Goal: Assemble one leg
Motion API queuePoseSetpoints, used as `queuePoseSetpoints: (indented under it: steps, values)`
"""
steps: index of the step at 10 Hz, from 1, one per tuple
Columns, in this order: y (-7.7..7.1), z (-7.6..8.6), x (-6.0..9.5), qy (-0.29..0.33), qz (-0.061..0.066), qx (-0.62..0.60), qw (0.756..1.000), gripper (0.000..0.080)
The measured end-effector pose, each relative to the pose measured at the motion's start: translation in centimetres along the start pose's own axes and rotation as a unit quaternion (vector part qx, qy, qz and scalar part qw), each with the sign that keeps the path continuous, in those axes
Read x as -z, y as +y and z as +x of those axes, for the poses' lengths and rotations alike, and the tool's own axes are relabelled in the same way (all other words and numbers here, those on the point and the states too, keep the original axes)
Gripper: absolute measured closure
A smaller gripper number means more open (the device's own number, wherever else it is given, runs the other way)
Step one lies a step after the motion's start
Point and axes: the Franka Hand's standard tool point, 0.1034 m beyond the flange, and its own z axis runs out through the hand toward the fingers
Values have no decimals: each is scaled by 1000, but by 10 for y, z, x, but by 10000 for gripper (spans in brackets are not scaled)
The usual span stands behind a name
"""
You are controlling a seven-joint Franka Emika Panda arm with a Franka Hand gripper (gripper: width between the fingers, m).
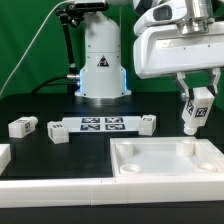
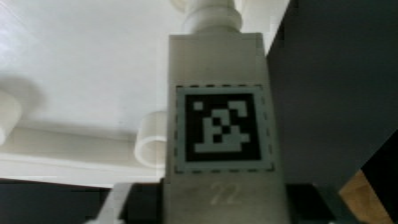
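My gripper (image 1: 196,100) is shut on a leg (image 1: 194,112), a small white block with a black-and-white tag, held tilted just above the far right part of the large white panel (image 1: 165,163). In the wrist view the held leg (image 2: 217,110) fills the middle, its tag facing the camera and its narrow peg end pointing away toward the panel (image 2: 71,60). A round boss of the panel (image 2: 151,140) shows beside the leg. Three more legs lie on the black table: one (image 1: 22,126) at the exterior view's left, one (image 1: 56,131) and one (image 1: 147,123) at the ends of the marker board.
The marker board (image 1: 103,125) lies flat in the middle of the table. The white robot base (image 1: 101,60) stands behind it. A white ledge (image 1: 50,190) runs along the front edge, in front of the panel.
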Motion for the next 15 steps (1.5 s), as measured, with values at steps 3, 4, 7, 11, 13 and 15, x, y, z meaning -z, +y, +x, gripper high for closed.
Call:
queuePoseSetpoints:
  steps: [3, 4, 7, 11, 13, 15]
  values:
    - [0, 1, -2, 7, 0, 7, 1000, 506]
    - [0, 4, -9, 33, -3, 25, 999, 506]
    - [13, 38, -12, 45, -7, 39, 998, 506]
    - [21, 52, -14, 112, -20, 52, 992, 506]
    - [26, 31, -34, 92, -19, 49, 994, 506]
    - [31, 49, -35, 107, -22, 46, 993, 506]
